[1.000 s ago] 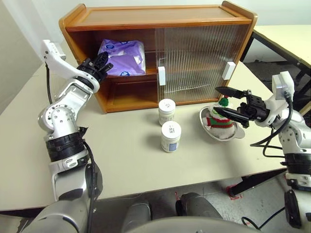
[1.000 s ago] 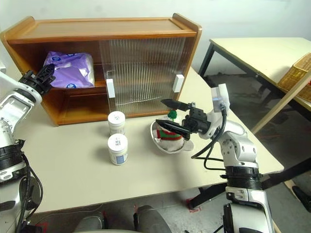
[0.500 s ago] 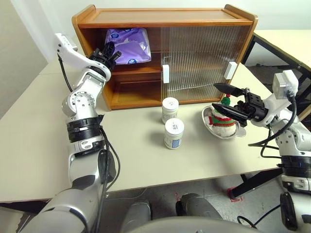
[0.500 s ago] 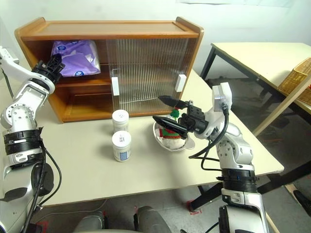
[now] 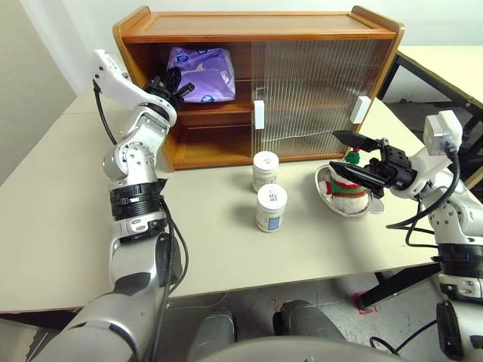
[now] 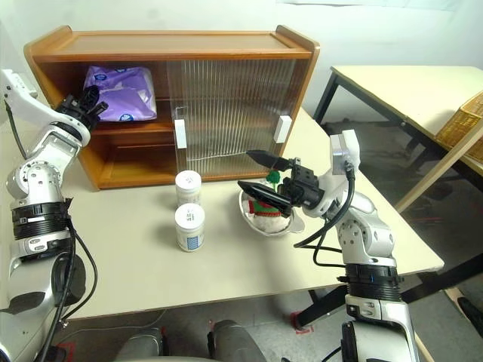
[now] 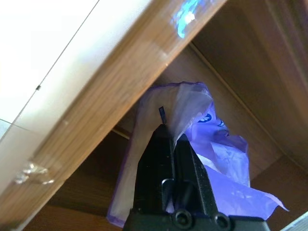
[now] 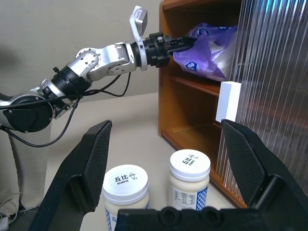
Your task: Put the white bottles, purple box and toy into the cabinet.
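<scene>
I see my left gripper (image 7: 166, 139) pinching the crinkly lilac pack (image 5: 202, 62) on the brown wooden cabinet's (image 5: 256, 23) upper shelf; my right gripper (image 5: 344, 157), jaws apart, hovers over the plush toy (image 5: 346, 186) in the shiny steel bowl (image 5: 326, 197).

— What's different from a second ago?

— The left gripper (image 5: 175, 81) has pushed the purple box (image 5: 202, 63) deeper onto the cabinet's (image 5: 256, 26) upper shelf, toward the back wall. A second ago the pack hung at the shelf's front edge, partly outside.

— Is it still pinched?

— In the left wrist view the black fingers (image 7: 166, 159) sit close together on a fold of the purple wrap, so yes.

— And the view itself?

— The head camera has swung; the cabinet sits more centred now.
</scene>
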Motion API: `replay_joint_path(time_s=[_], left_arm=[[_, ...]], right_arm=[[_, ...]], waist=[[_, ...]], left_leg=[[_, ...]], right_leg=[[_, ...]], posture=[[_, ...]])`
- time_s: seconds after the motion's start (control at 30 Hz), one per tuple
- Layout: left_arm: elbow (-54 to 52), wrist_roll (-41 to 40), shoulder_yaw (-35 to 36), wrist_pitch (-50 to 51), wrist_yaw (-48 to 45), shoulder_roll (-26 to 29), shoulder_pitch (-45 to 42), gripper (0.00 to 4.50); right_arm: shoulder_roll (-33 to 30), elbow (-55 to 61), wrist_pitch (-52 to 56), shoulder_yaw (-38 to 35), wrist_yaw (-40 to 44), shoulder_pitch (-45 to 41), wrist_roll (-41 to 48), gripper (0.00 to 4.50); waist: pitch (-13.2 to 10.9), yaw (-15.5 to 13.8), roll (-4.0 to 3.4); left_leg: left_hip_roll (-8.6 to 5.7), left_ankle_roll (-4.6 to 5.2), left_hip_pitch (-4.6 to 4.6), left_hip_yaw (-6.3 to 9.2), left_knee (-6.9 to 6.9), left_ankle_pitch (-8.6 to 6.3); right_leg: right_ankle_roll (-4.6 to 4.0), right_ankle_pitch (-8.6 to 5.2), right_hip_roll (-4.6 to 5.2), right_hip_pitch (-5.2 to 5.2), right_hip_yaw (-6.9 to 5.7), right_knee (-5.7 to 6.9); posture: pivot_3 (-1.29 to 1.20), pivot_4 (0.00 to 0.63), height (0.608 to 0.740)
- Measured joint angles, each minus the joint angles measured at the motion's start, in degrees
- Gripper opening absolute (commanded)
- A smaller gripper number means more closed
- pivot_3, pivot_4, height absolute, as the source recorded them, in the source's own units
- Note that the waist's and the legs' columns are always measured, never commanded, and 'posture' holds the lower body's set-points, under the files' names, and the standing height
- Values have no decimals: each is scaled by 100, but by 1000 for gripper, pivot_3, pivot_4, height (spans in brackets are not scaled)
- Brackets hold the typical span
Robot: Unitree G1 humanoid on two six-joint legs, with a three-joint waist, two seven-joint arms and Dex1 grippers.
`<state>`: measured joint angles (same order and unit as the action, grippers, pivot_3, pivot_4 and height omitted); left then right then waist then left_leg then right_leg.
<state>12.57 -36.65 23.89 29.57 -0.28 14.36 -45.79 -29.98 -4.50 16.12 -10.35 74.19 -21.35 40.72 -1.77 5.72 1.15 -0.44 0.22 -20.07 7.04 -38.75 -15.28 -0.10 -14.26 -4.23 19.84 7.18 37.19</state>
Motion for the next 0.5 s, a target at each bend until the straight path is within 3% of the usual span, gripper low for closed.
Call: replay_joint_path(time_s=[0.33, 0.5], left_arm=[[85, 123, -17, -84, -26, -4, -1, 4356], [-398, 63, -141, 149, -255, 12, 170, 4435]], right_arm=[[-42, -39, 0, 6, 42, -92, -27, 4500], [-42, -64, 0, 18, 74, -96, -33, 4500]], waist=[[-8, 9, 6], [-7, 52, 5]], left_leg=[[-16, -1, -37, 14, 2, -1], [-17, 0, -54, 7, 3, -3]], right_leg=[[10, -6, 6, 25, -3, -8], [19, -15, 5, 35, -2, -16]], posture=[[-183, 9, 740], [-184, 6, 740]])
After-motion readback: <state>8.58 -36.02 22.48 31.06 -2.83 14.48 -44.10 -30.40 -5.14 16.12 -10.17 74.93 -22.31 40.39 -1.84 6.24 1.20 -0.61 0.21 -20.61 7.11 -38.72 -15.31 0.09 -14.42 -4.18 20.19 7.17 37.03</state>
